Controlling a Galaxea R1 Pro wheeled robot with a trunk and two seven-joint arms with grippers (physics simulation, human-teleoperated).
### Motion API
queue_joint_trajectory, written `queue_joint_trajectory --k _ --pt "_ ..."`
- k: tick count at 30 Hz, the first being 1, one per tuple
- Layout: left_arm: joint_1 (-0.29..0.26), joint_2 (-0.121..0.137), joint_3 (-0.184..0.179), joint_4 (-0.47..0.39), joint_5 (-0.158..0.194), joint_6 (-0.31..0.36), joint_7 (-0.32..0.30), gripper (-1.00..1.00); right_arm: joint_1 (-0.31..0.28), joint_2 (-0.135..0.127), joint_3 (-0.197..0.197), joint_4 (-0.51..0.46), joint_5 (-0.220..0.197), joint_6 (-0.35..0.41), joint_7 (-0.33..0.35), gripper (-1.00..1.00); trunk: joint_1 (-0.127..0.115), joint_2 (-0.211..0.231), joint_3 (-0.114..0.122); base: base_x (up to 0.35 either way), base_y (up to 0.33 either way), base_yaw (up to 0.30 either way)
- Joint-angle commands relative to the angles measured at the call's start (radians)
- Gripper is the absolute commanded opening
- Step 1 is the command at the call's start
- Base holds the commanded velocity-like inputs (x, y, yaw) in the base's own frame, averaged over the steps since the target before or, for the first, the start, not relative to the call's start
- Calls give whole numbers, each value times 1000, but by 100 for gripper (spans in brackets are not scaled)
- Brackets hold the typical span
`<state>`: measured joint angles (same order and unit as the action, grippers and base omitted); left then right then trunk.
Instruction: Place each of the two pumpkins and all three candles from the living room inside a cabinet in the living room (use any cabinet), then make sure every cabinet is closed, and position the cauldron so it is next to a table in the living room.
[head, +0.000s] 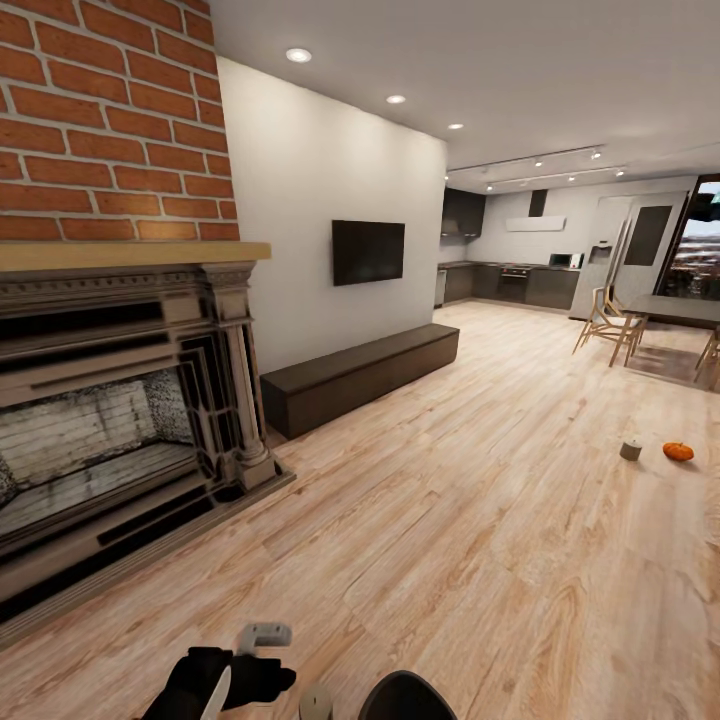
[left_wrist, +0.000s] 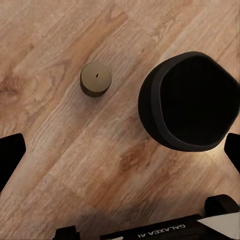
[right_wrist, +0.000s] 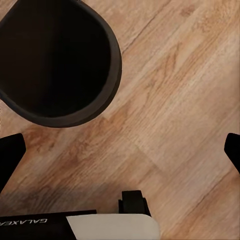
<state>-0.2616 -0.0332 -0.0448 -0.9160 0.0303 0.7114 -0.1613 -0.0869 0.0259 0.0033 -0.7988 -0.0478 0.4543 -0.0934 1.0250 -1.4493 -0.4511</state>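
So the robot's parked on the wood floor (head: 480, 520) in front of the brick fireplace (head: 110, 420), and right at its feet sit the black cauldron (left_wrist: 189, 101) and one stubby candle (left_wrist: 96, 78), just beside each other but not touching. The candle lies on the left-arm side of the cauldron, so I'd bet the left gripper (left_wrist: 120, 150) is the one to go for it: straight down below that wrist, upright, wick up, no long axis to fuss over. Both grippers look spread wide, fingertips parked at the far edges of each wrist view, nothing between them; the right gripper (right_wrist: 120, 150) hangs over bare floor next to the cauldron's rim. Further off, well across the room toward the dining table (head: 680, 308), there's a pumpkin (head: 678, 451) with another candle (head: 630, 450) near it on the floor. The long dark cabinet (head: 360, 375) runs along the white wall under the TV (head: 368, 251), all shut as far as I can see.
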Motion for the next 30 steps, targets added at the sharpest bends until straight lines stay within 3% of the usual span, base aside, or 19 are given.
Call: queue_joint_trajectory --k 1,4,5,14,25,30 --pt "-1 0 0 -1 3 3 -1 100 0 0 1 -2 -6 5 -5 100 0 -1 -1 0 0 0" --pt "-1 1 -1 0 5 -29 -1 100 0 1 2 -3 -7 6 -6 100 0 -1 -1 0 0 0" --pt "-1 0 -1 4 9 -73 -2 100 0 2 3 -5 -10 12 -6 100 0 -1 -1 0 0 0" --pt "-1 -2 -4 65 14 -106 -8 100 0 0 -1 1 -13 3 -6 100 0 -1 -1 0 -83 0" --pt "-1 -2 -4 78 14 -132 -15 100 0 2 -1 10 -13 -26 -6 100 0 -1 -1 0 -97 0" --pt "-1 -3 -12 89 13 -150 -16 100 -48 46 0 12 -12 -13 -20 100 0 -1 -1 0 -44 0"
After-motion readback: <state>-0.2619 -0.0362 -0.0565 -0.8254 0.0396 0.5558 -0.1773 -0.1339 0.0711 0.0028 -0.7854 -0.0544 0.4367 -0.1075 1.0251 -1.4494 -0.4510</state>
